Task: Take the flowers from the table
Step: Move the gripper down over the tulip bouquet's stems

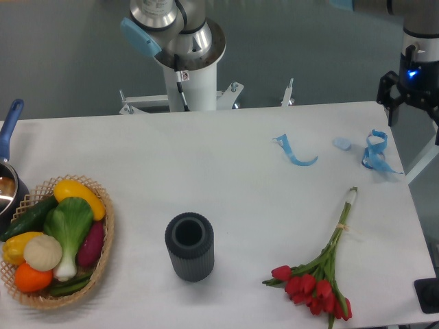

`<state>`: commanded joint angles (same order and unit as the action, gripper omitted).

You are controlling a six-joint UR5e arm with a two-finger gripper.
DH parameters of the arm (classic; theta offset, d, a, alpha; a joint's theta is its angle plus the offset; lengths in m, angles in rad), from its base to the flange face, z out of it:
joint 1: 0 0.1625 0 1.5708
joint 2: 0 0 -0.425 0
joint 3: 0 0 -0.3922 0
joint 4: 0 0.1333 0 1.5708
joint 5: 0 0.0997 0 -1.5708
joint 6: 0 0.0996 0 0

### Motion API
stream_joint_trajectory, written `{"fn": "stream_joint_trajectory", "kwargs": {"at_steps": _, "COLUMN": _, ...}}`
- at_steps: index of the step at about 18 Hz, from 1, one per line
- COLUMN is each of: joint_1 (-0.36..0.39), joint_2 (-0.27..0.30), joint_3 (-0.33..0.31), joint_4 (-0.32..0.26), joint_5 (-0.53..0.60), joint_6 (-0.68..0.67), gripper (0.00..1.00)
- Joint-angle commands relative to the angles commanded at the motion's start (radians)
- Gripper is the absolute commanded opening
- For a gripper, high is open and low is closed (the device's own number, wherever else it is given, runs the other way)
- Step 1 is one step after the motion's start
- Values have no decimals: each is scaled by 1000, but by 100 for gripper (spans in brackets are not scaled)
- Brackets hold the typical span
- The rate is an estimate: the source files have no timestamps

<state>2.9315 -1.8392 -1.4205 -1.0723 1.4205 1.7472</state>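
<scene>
The flowers [319, 279] are lying on the bench [226, 164] near its front right corner, while the pincer [410, 92] is hovering far right, its grip open and empty.

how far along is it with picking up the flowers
Nothing looks done yet: the flowers lie flat on the table at its front right. Nothing is in hand; the hand is off at the table's far right edge, well away. Reaching, grasping and lifting all remain.

The gripper [410, 96] is partly cut off; jaws open.
</scene>
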Motion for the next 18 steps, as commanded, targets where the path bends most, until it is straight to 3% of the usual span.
{"fn": "stream_joint_trajectory", "kwargs": {"at_steps": 6, "joint_1": -2, "joint_2": -3, "joint_3": -2, "joint_4": 2, "joint_5": 0, "joint_6": -12, "gripper": 100}}
{"fn": "stream_joint_trajectory", "kwargs": {"at_steps": 10, "joint_1": 3, "joint_2": -8, "joint_3": -15, "joint_4": 3, "joint_5": -141, "joint_6": -116, "gripper": 100}}
{"fn": "stream_joint_trajectory", "kwargs": {"at_steps": 14, "joint_1": -12, "joint_2": -17, "joint_3": -47, "joint_4": 73, "joint_5": -146, "joint_6": -210, "gripper": 100}}
{"fn": "stream_joint_trajectory", "kwargs": {"at_steps": 18, "joint_1": -73, "joint_2": -70, "joint_3": -51, "joint_4": 147, "joint_5": -147, "joint_6": -385, "gripper": 100}}
